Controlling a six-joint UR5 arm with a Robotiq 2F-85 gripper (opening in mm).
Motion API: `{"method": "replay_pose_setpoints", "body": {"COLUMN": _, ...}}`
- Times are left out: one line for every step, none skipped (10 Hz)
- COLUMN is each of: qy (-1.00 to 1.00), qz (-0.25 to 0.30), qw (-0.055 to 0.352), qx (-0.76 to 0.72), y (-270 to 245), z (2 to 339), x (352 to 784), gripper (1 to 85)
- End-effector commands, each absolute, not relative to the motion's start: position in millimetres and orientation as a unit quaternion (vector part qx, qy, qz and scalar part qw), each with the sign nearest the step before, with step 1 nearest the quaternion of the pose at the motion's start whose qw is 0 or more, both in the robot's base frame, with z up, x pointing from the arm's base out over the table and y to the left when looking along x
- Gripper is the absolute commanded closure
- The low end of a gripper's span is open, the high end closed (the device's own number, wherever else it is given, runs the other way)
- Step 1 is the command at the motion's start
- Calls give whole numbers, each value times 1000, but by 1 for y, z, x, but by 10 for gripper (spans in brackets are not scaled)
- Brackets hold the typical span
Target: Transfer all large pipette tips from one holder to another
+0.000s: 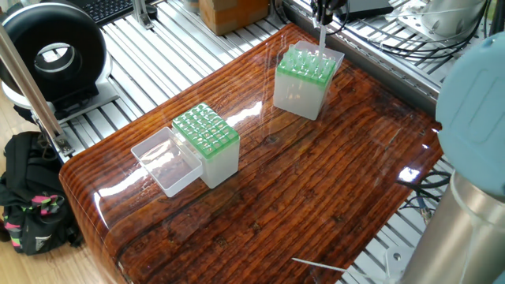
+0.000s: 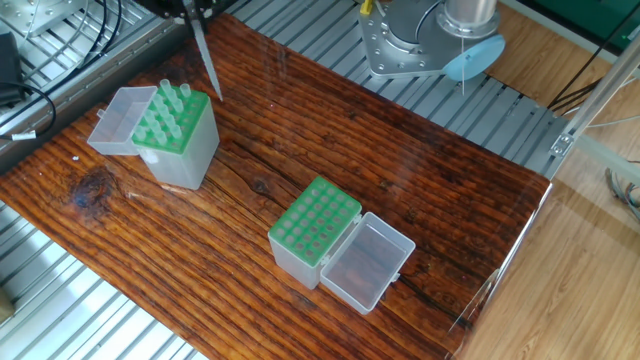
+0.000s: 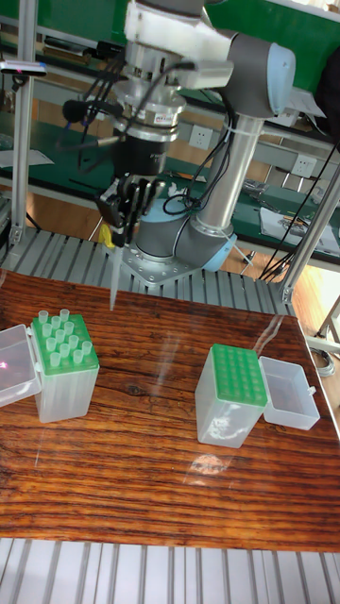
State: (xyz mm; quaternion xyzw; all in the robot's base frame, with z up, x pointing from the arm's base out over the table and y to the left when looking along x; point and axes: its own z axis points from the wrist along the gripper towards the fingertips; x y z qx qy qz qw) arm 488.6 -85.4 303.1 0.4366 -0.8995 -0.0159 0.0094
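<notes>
First tip in the air, empty box waiting

The near green box [image 3: 229,376] looks empty; beyond it the far box [image 3: 62,355] holds the remaining tips [image 3: 64,342]; the gripper [image 3: 128,209], fingers closed, holds one tip [image 3: 113,278] aloft.

below the gripper [image 3: 129,209], the table [image 2: 400,190] is glossy varnished wood with strong grain, throwing white glare. both holders [image 3: 64,377] [image 3: 229,396] are frosted translucent plastic with matt green grid tops. the held pipette tip [image 3: 114,276] looks translucent whitish plastic. ribbed matt aluminium rails [image 1: 158,55] border the wood.
</notes>
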Motion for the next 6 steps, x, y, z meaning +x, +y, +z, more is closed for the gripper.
{"method": "replay_pose_setpoints", "body": {"qy": -966, "qz": -30, "qw": -44, "qx": 254, "y": -59, "z": 309, "x": 498, "gripper": 847}}
{"method": "replay_pose_setpoints", "body": {"qy": -979, "qz": -48, "qw": -48, "qx": 192, "y": -47, "z": 309, "x": 499, "gripper": 847}}
{"method": "replay_pose_setpoints", "body": {"qy": -986, "qz": -61, "qw": -46, "qx": 151, "y": -39, "z": 307, "x": 501, "gripper": 847}}
{"method": "replay_pose_setpoints", "body": {"qy": -990, "qz": -75, "qw": -39, "qx": 110, "y": -30, "z": 306, "x": 500, "gripper": 847}}
{"method": "replay_pose_setpoints", "body": {"qy": -992, "qz": -99, "qw": -30, "qx": 72, "y": -16, "z": 305, "x": 498, "gripper": 847}}
{"method": "replay_pose_setpoints", "body": {"qy": -993, "qz": -105, "qw": -26, "qx": 52, "y": -11, "z": 303, "x": 501, "gripper": 847}}
